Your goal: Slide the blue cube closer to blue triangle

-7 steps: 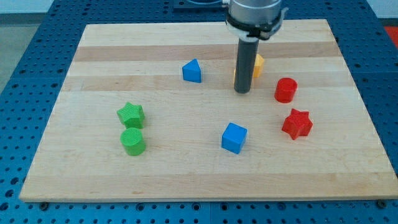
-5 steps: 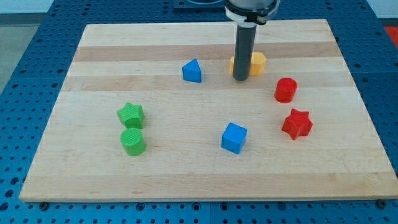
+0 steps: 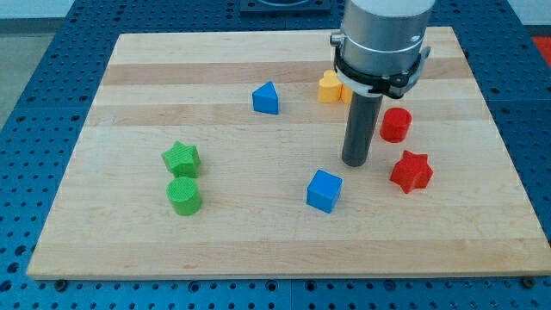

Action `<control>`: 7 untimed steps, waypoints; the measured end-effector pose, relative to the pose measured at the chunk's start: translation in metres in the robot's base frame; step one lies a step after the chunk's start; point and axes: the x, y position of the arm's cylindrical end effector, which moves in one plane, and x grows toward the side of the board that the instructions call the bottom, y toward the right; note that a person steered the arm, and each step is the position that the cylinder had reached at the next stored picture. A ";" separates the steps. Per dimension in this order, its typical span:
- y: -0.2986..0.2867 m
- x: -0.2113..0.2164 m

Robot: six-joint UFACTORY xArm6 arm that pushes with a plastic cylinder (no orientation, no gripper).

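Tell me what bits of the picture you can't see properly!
1. The yellow block, camera view: the arm's wide grey end covers its right part, so its shape cannot be told.
2. The arm above the rod, camera view: cut off by the view's top.
My tip shows plainly, above and right of the blue cube.

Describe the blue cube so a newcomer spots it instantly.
On the wooden board, look toward the view's bottom, right of centre. The blue cube sits just below-left of my tip. The only other blue piece, the blue triangle, is peaked and near the top.
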 end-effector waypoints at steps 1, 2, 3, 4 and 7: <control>0.000 0.026; 0.000 0.052; 0.000 0.061; -0.007 0.085; -0.069 0.055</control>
